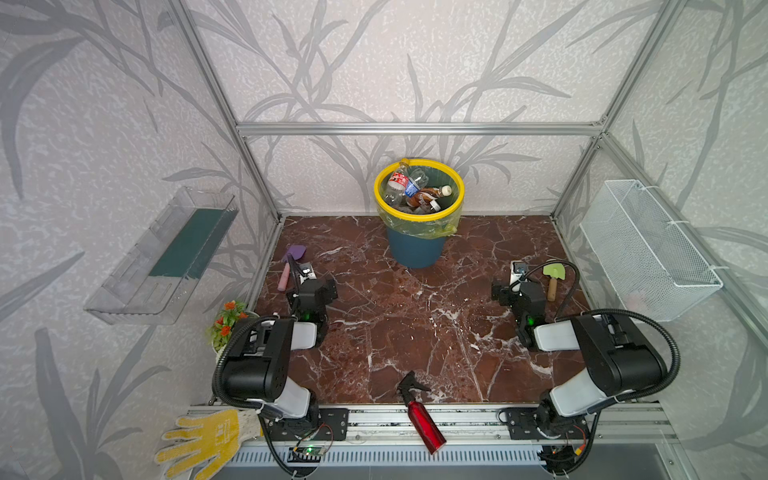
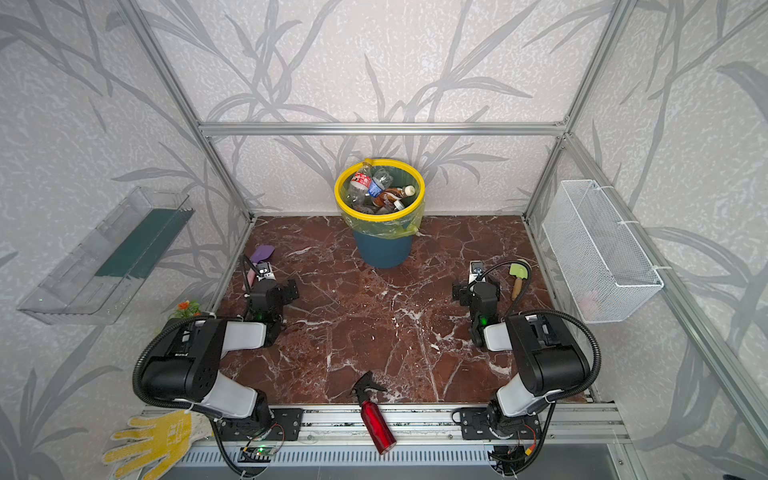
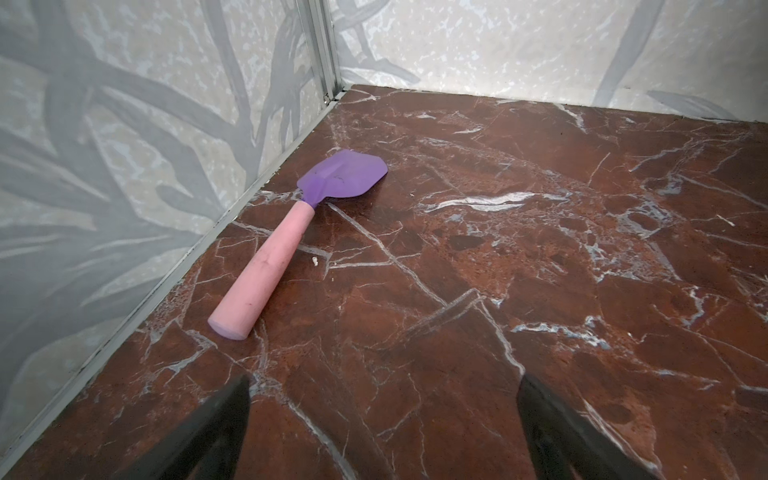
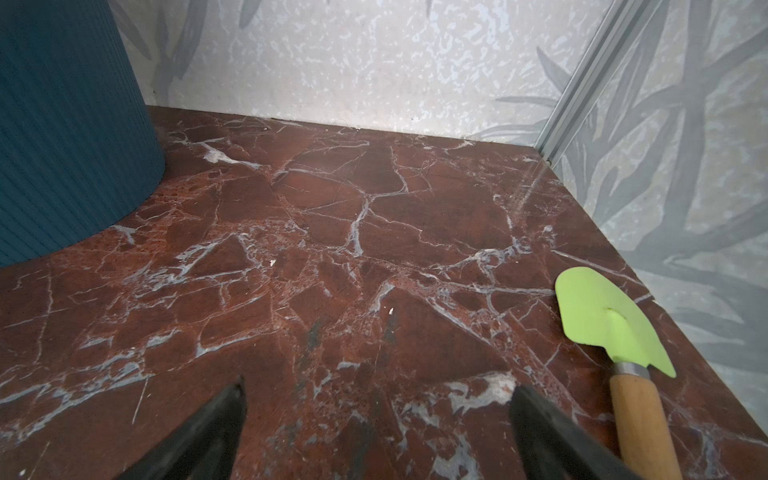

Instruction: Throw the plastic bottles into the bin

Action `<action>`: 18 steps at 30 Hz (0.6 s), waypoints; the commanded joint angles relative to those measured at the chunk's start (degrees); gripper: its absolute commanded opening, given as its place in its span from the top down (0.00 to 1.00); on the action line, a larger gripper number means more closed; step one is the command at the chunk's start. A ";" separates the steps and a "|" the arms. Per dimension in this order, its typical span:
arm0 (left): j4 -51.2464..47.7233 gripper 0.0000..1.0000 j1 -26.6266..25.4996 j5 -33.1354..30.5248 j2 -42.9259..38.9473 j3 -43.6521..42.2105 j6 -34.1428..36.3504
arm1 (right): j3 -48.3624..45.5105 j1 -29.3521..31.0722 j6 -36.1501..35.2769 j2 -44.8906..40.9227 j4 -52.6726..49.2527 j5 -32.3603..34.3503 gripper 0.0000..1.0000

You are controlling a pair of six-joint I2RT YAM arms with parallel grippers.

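The bin [image 1: 417,249] [image 2: 382,251] is dark blue with a yellow rim and a yellow-green liner. It stands at the back middle of the marble floor. Several plastic bottles [image 1: 398,185] [image 2: 360,183] lie piled inside it, clear and brown ones with red, blue and white labels. My left gripper [image 1: 322,289] [image 3: 382,399] hovers low over bare floor at the left, open and empty. My right gripper [image 1: 505,291] [image 4: 376,399] is open and empty at the right. The bin's ribbed wall [image 4: 62,124] shows in the right wrist view.
A purple trowel with a pink handle [image 1: 291,264] [image 3: 291,232] lies by the left wall. A green trowel with a wooden handle [image 1: 552,278] [image 4: 611,328] lies by the right wall. A red spray bottle [image 1: 422,417] lies across the front rail, well to the right of a yellow glove [image 1: 203,440] and a small plant [image 1: 226,322]. A clear tray [image 1: 158,257] and a wire basket [image 1: 648,249] hang on the side walls.
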 commanded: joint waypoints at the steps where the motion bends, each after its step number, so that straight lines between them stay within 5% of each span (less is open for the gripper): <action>1: 0.38 0.01 0.18 0.68 -0.87 1.03 0.61 | 0.45 -0.21 -0.41 0.22 1.24 -0.15 0.01; 18: 0.28 0.01 0.20 0.68 -0.93 1.03 0.60 | 0.54 -0.15 -0.43 0.34 1.26 -0.23 0.01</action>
